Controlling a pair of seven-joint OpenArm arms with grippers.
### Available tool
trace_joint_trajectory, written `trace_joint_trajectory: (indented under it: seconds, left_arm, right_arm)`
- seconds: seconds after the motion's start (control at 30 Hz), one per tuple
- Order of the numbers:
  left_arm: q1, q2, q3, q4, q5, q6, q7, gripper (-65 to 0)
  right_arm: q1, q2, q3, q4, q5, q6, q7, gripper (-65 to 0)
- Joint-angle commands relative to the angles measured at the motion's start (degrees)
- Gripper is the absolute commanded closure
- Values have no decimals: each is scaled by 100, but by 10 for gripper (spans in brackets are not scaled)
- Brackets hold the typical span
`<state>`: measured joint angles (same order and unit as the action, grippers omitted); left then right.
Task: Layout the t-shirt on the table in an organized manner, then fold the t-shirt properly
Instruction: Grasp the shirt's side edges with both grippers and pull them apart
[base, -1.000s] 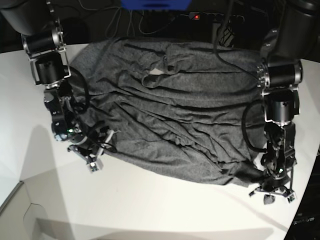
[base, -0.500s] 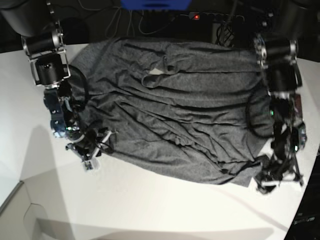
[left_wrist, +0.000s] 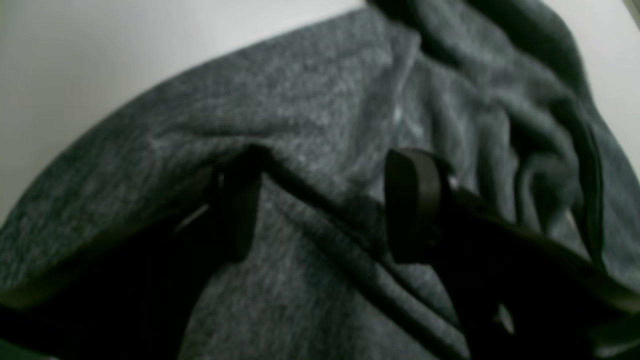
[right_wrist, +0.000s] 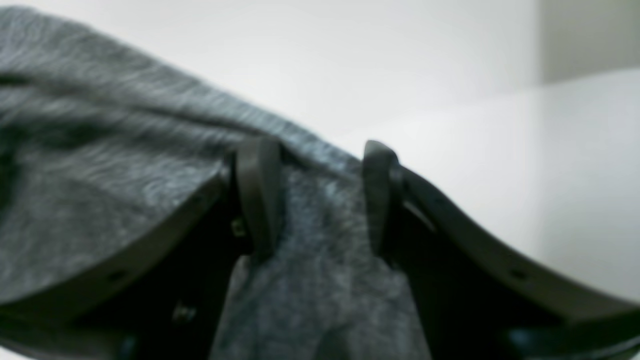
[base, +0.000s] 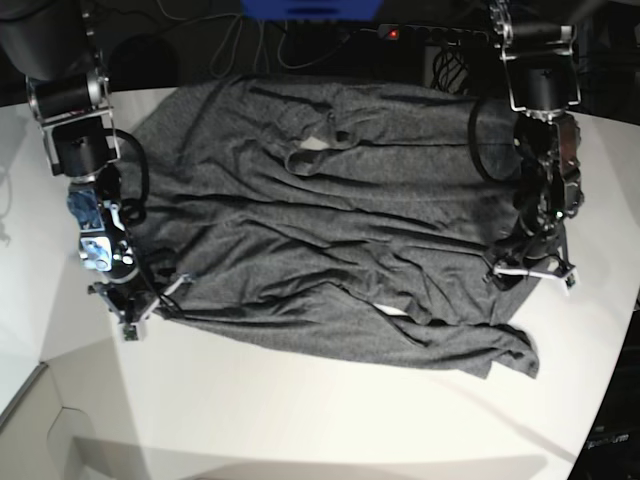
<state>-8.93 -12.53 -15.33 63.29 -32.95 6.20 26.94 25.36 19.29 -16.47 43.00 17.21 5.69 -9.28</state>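
The dark grey t-shirt (base: 330, 230) lies spread and wrinkled across the white table (base: 300, 420), collar (base: 320, 150) toward the back. My left gripper (base: 530, 268) hovers over the shirt's right side. In the left wrist view its fingers (left_wrist: 237, 210) stand wide apart above a fold of the t-shirt (left_wrist: 320, 100), so it is open and holds nothing. My right gripper (base: 135, 318) sits at the shirt's lower left edge. The right wrist view shows that gripper (right_wrist: 320, 200) part open, with a fold of the t-shirt (right_wrist: 100, 150) between the fingers and bare table (right_wrist: 500, 150) beyond.
A power strip with a red light (base: 395, 33), cables and a blue object (base: 310, 8) lie behind the table. The table's edge runs at the lower left (base: 40, 390) and curves along the right (base: 610, 380). White tabletop shows in front of the shirt.
The left gripper opened, let go of the lower right corner and moved back along the shirt's right side. The right gripper slid left, and the hem stretched out with it.
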Motion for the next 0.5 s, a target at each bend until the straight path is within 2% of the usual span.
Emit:
trace_joint_trajectory:
  seconds: [0.0,0.07,0.13,0.23,0.3,0.47]
  left_arm:
    - [53,-26,-1,-65,20,132,343,-389]
    - [53,-26,-1,-56,-6,132,343,-389]
    - [53,-26,-1,-39,-6,132,343,-389]
    - [132,-8,-1,366,-15,132,396,-389]
    - [343,1,-10,955,-15,132,396,-389]
    - [528,10,-10,2089,-15,132,352,-389]
  right_arm:
    - [44,115,25,-6,-64,-354,-211,-275]
    - [53,133,25,-6,-64,-723,-211,-275]
    - [61,141,25,3,-64,-1233,-211,-275]
    - [53,238,78,144,-55,-1673,-211,-275]
    - [-71,247,297,592,-55,-1673,-246,-275]
    - [-519,212,763,1849,-55,-1400,-263,-275]
